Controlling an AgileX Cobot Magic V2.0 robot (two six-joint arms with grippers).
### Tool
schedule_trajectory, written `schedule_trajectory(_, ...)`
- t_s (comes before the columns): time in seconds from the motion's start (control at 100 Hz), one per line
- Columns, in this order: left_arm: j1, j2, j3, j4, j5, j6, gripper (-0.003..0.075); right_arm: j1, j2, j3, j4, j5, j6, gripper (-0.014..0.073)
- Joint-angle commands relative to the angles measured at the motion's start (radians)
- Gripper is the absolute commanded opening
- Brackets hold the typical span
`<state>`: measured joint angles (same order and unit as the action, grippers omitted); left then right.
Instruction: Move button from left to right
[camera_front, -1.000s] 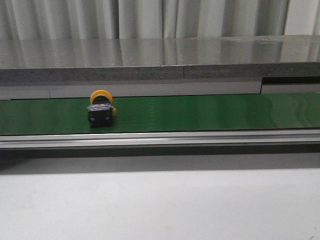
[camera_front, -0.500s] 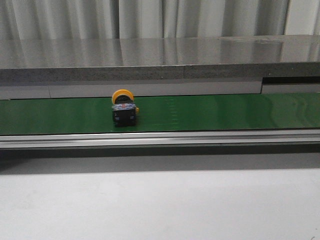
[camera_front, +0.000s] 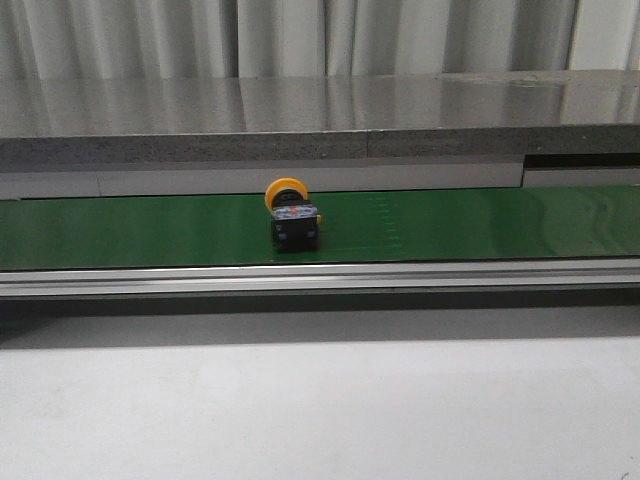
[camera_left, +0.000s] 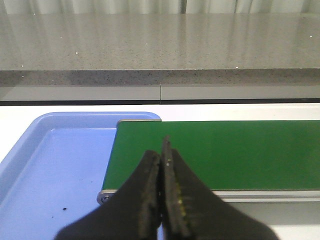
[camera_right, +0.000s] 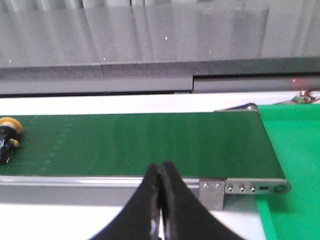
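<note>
The button (camera_front: 294, 220), a yellow mushroom head on a black blocky body with blue and red marks, stands on the green conveyor belt (camera_front: 450, 225) left of the middle in the front view. It also shows at the edge of the right wrist view (camera_right: 7, 136). My left gripper (camera_left: 162, 150) is shut and empty over the belt's left end. My right gripper (camera_right: 160, 170) is shut and empty by the belt's near rail, well to the right of the button. Neither gripper shows in the front view.
A blue tray (camera_left: 55, 165) lies beside the belt's left end. A green mat (camera_right: 295, 150) lies past the belt's right end. A grey stone ledge (camera_front: 320, 125) runs behind the belt. A metal rail (camera_front: 320, 277) fronts it, with white table (camera_front: 320, 410) nearer.
The button has travelled to the right along the belt, from the far left toward the middle. No gripper shows in the earlier frames.
</note>
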<state>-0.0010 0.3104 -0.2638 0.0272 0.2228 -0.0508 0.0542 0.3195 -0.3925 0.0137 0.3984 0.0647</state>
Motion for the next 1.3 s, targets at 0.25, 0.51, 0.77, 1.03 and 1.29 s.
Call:
schedule_trajectory(0.25,-0.008,0.005,-0.027,-0.009,-0.083,-0.004,-0.0021,-0.007,0.401,-0.324,-0.008,0.285,-0.003,-0.0067)
schedule_trajectory(0.51,-0.008,0.005,-0.027,-0.009,-0.083,-0.004,-0.0021,-0.007,0.512,-0.374,0.003,0.288,-0.003,-0.0064)
schedule_trajectory(0.77,-0.008,0.005,-0.027,-0.009,-0.083,-0.004,-0.0021,-0.007,0.519,-0.374,0.009,0.294,-0.003,0.0109)
schedule_trajectory(1.03,-0.008,0.005,-0.027,-0.009,-0.083,-0.004,-0.0021,-0.007,0.519,-0.374,0.012,0.253,-0.003,0.0516)
schedule_trajectory(1.29,-0.008,0.005,-0.027,-0.009,-0.083,-0.004,-0.0021,-0.007,0.547,-0.377,0.072,0.15,-0.004,0.0551)
